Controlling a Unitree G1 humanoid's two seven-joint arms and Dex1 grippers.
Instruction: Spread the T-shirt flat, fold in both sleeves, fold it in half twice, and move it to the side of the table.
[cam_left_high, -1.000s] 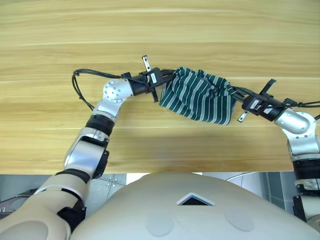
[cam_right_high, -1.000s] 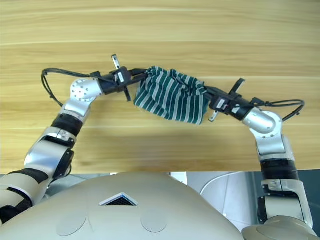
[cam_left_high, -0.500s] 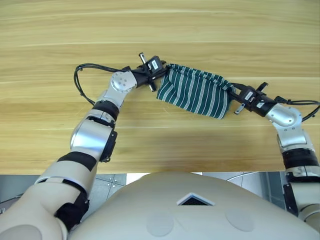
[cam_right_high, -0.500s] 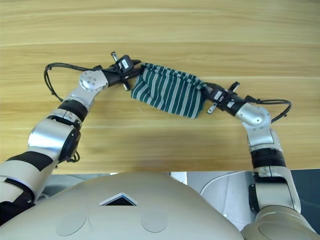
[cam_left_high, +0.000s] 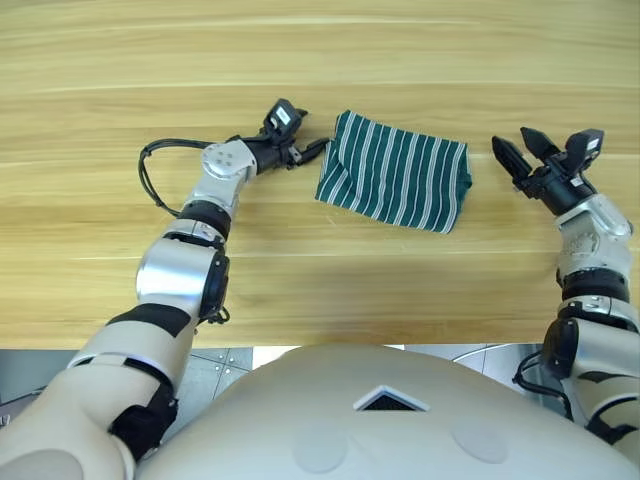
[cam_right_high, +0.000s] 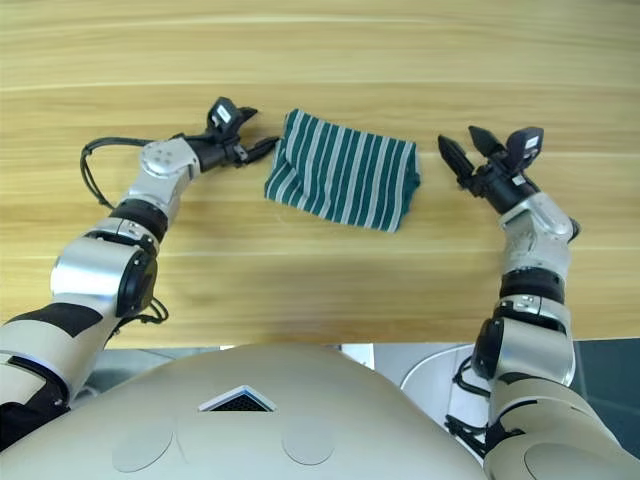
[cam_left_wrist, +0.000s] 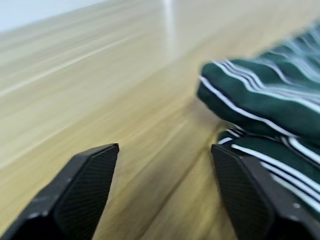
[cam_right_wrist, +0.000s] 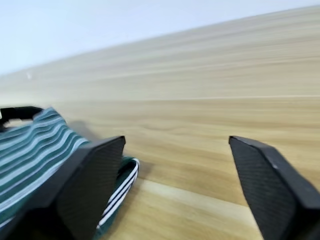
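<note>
The T-shirt (cam_left_high: 393, 183), dark green with white stripes, lies folded into a small rectangle on the wooden table (cam_left_high: 300, 50). My left gripper (cam_left_high: 312, 150) sits just off the shirt's left edge, open, with nothing between its fingers. In the left wrist view the left gripper (cam_left_wrist: 164, 148) frames bare wood, and the T-shirt's (cam_left_wrist: 260, 100) folded edge lies beside one finger. My right gripper (cam_left_high: 512, 140) hovers a short way off the shirt's right edge, open and empty. The right wrist view shows the right gripper (cam_right_wrist: 176, 141) spread wide, with the T-shirt (cam_right_wrist: 35, 145) past one fingertip.
A black cable (cam_left_high: 160, 165) loops off the left forearm above the table. Bare wood stretches far beyond the shirt and along the near edge (cam_left_high: 300, 335).
Both grippers held the shirt's ends above the table, lowered it, then let go and drew back outward. The shirt now rests flat on the table.
</note>
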